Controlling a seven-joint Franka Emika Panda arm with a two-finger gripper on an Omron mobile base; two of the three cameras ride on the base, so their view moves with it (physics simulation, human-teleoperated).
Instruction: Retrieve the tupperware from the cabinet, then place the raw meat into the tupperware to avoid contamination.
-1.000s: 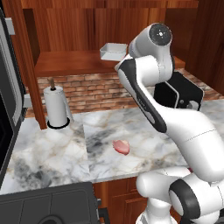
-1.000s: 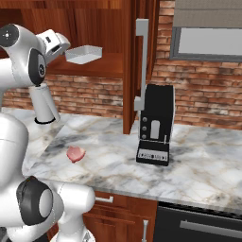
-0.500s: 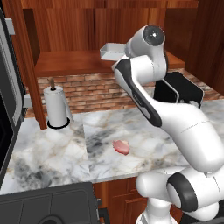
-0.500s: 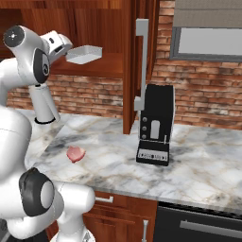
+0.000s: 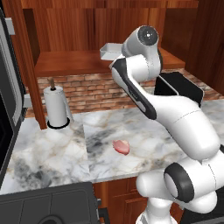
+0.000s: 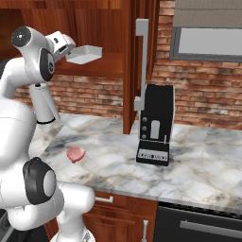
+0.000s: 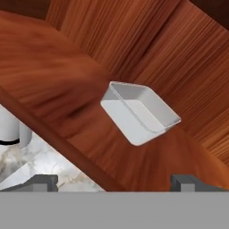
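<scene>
Where the cabinet [image 6: 127,56] stands open, one tupperware [image 7: 139,112] sits on its wooden shelf [image 5: 70,63], a whitish open box with nothing inside it that I can see. From the left base view it shows as a pale corner [image 5: 109,51] poking out just behind the robot's upper joint; from the right base view it [image 6: 85,54] sits toward the back of the shelf. The gripper [image 7: 115,180] hangs in front of it with its two dark fingertips [image 7: 42,180] spread wide, one either side of the hand view's lower edge, and the box lies beyond them, not touched. Nothing is between the jaws.

One piece of raw meat [image 5: 121,146], pink and flat, lies alone on the marble counter [image 5: 52,148] below, well apart from the shelf; the right base view shows it [image 6: 75,154] near the counter's front edge, beside the robot's body.

Further out I count one paper-towel roll [image 5: 57,107] standing upright on a dark base at the back of the counter, and one black coffee machine [image 6: 155,125] upright just beside the open cabinet door [image 6: 139,61], which carries one long silver bar handle [image 6: 142,64]. A brick wall [image 6: 203,90] runs behind the counter.
</scene>
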